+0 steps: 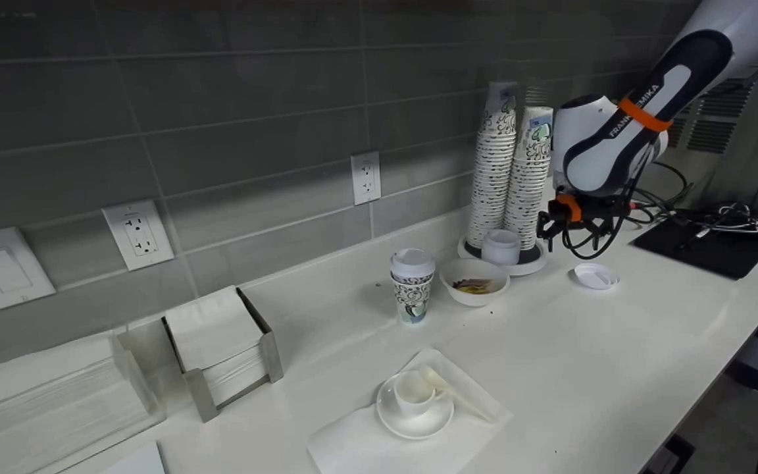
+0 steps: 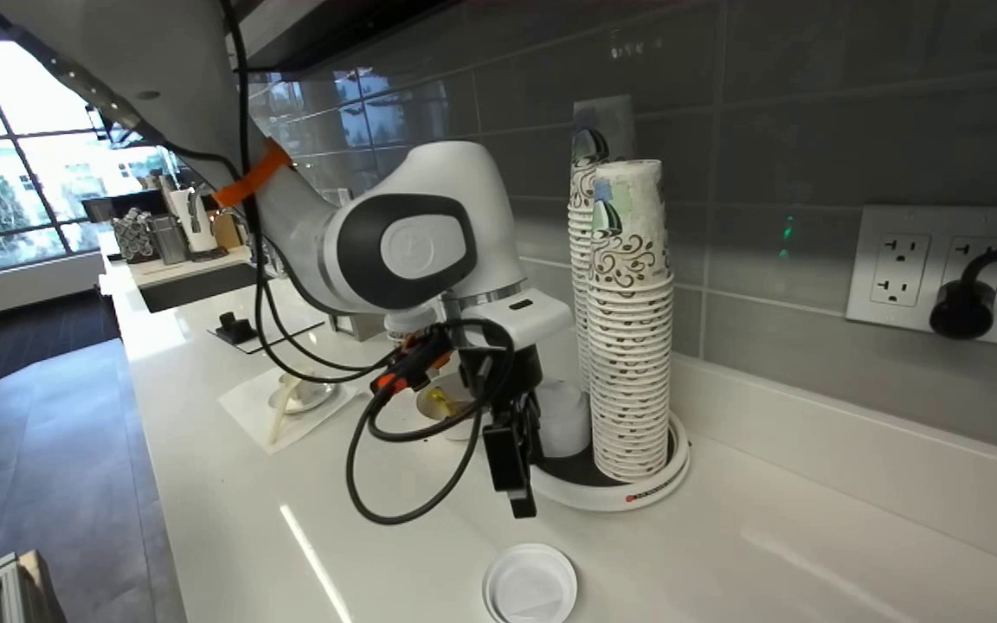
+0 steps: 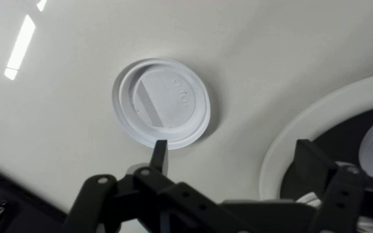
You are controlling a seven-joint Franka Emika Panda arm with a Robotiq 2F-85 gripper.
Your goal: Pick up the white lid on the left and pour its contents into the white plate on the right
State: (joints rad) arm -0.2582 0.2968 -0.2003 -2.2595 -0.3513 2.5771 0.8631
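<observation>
White plastic lid [image 3: 168, 98] lies flat on the counter [image 1: 583, 368], looks hollow side up; nr the white-rimmed round tray [image 2: 589, 497] w/ its paper-cup stacks [image 2: 630, 346], not touching it; pincer [image 3: 232, 142] hangs above, fingers well apart, nothing btw them; in the wrist view 1 fingertip [image 3: 160, 150] overlaps the lid's rim, but in an exterior view the visible tip [image 2: 523, 504] ends clear of it, so no contact; white bowl [image 1: 474, 299], prob the pour target, stands btw a lidded paper cup [image 1: 412, 291] & the tray, yellow & brown bits [image 1: 474, 286] inside; in the lid only a few dark specks [image 3: 137, 111] show, so prob v. little to pour.

Handling, my guess: thin plastic, v. light, a bit springy at the rim; smooth, so likely to skid on the glossy counter if nudged; won't shatter, but a hard squeeze could buckle it & flick out whatever's inside; best hold = rim on the side away from the tray, 1 finger inside, 1 outside, tips low, gentle pinch; then level till it's over the bowl, tilt there.
</observation>
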